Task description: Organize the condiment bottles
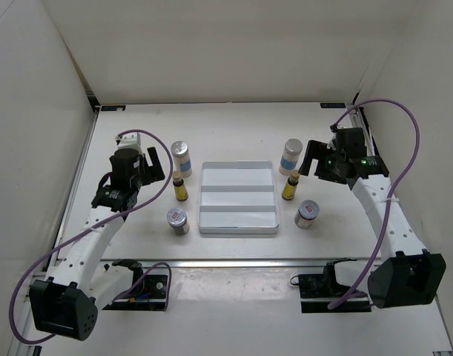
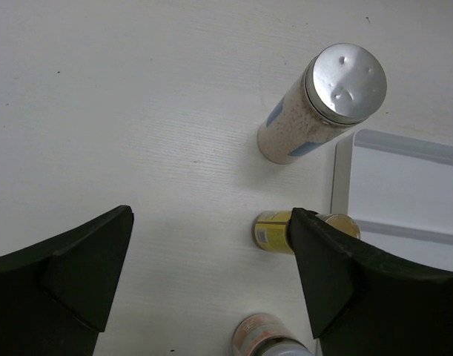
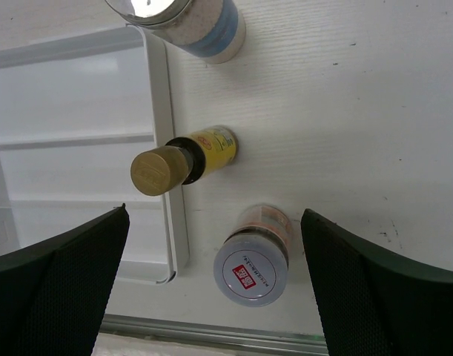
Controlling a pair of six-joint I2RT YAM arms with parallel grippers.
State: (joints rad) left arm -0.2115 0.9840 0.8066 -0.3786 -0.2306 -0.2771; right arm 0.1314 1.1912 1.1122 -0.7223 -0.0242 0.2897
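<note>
Three condiment bottles stand in a column on each side of the tray (image 1: 237, 222). On the left are a white bottle with a silver cap (image 1: 182, 158), a small yellow bottle (image 1: 180, 188) and a squat silver-lidded jar (image 1: 178, 220). On the right are a white bottle (image 1: 291, 156), a yellow bottle (image 1: 290, 185) and a jar (image 1: 307, 214). My left gripper (image 1: 161, 169) is open and empty, left of the left column; its wrist view shows the white bottle (image 2: 315, 107), the yellow bottle (image 2: 274, 230) and the jar (image 2: 267, 337). My right gripper (image 1: 309, 158) is open and empty beside the right column; its wrist view shows the white bottle (image 3: 200, 22), the yellow bottle (image 3: 189, 156) and the jar (image 3: 254, 259).
The flat white-grey tray has three empty compartments and lies in the middle of the table; it shows in the left wrist view (image 2: 404, 193) and the right wrist view (image 3: 78, 141). White walls enclose the table. A metal rail (image 1: 233, 263) runs along the near edge.
</note>
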